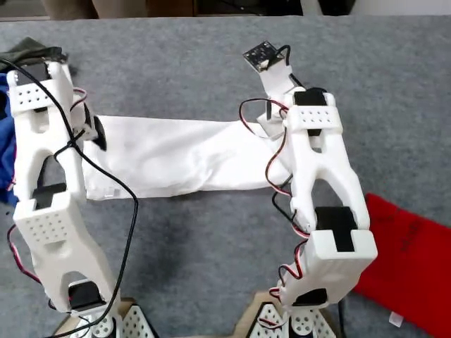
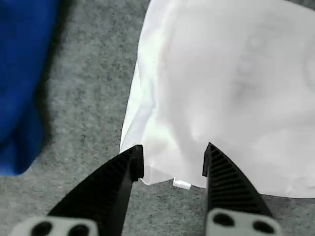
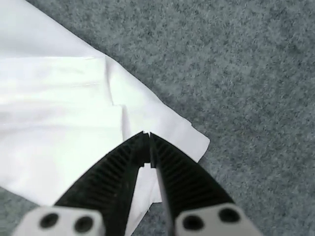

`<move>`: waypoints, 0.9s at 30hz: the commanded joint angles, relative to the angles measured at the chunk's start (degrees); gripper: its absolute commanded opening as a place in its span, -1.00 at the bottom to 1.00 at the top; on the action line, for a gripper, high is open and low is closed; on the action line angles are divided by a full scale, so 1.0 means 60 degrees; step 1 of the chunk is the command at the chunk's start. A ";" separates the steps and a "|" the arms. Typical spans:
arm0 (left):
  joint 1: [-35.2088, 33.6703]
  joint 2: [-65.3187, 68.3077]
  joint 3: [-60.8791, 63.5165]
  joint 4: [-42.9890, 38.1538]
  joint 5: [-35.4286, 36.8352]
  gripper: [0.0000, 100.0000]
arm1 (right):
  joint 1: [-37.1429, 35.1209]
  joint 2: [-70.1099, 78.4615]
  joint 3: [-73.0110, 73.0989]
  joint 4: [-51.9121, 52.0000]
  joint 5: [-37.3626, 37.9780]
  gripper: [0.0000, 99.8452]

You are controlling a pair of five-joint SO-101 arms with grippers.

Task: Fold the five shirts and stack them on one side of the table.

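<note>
Left jaws: black, ribbed, parted wide, one tip on either side of a hemmed corner at the left end of the white shirt [image 2: 236,88]; holding nothing. Right jaws: closed tip to tip over the corner at the shirt's other end; cannot tell whether cloth is nipped between them.

Shirt: thin, smooth, softly creased, folded into a long band lying flat from one arm to the other.

Worktop [image 1: 176,63]: grey, felt-like nap. Open grey beyond the band's far edge and in front of it, between the arms.

Blue cloth [image 1: 5,141] bunched at the left edge, beside the left arm. Dark olive cloth [image 1: 32,51] at the far left corner. Red cloth [image 1: 405,260] flat at the near right, apart from the shirt.
</note>
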 commanded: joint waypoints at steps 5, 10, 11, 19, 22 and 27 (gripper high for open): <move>-0.0718 0.1414 -0.1172 -0.1099 -0.0894 -0.60 | 0.0154 -0.0286 -0.0505 0.0015 0.0015 -0.99; -0.0850 0.2440 -0.1846 -0.0864 -0.0894 -0.60 | 0.0139 -0.0286 -0.0505 0.0000 0.0015 -0.99; -0.0806 0.2601 -0.1934 -0.0762 -0.0894 -0.61 | 0.0139 -0.0286 -0.0505 0.0000 0.0015 -0.99; -0.0176 0.3363 -0.1890 -0.0352 -0.0821 -0.61 | 0.0125 -0.0286 -0.0154 -0.0381 0.0264 -0.99; -0.0147 0.3626 -0.1890 -0.0352 -0.0806 -0.61 | 0.0125 -0.0300 -0.0081 -0.0454 0.0264 -0.99; -0.0117 0.3875 -0.2154 -0.0410 -0.0205 -0.74 | 0.0139 -0.0330 -0.0095 -0.0454 0.0264 -0.99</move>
